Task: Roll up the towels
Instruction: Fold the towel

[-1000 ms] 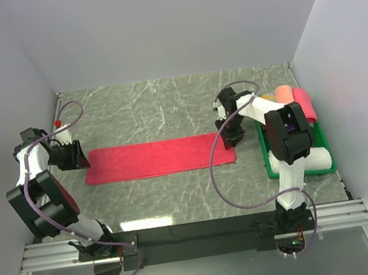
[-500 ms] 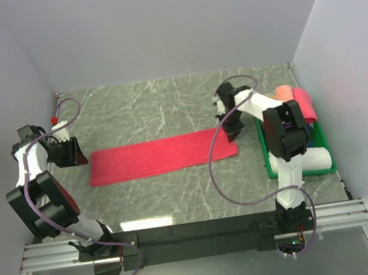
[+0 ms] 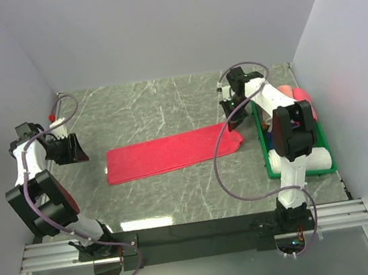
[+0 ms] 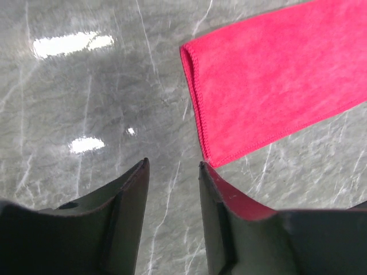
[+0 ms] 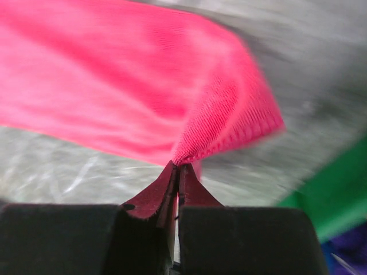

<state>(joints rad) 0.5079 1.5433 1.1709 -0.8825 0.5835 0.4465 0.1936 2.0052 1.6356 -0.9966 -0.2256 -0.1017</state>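
A long crimson-red towel [image 3: 169,153] lies flat on the marble table, running left to right and slightly slanted. My right gripper [image 3: 231,122] is shut on its right end, which is lifted a little off the table. In the right wrist view the cloth [image 5: 143,86] bunches into the closed gripper [image 5: 179,166]. My left gripper [image 3: 77,151] hovers open to the left of the towel, apart from it. From the left wrist the towel's stitched left end [image 4: 275,80] lies beyond the open gripper [image 4: 172,166], nothing between its fingers [image 4: 129,195].
A green tray [image 3: 268,160] stands at the right edge behind the right arm, holding rolled towels: a pink and salmon pair [image 3: 298,99] and a white one [image 3: 315,157]. Walls close in the table on the left, back and right.
The right gripper closed on the towel's right end and drew it right and toward the back. The whole towel slid right, away from the left gripper, which barely moved.
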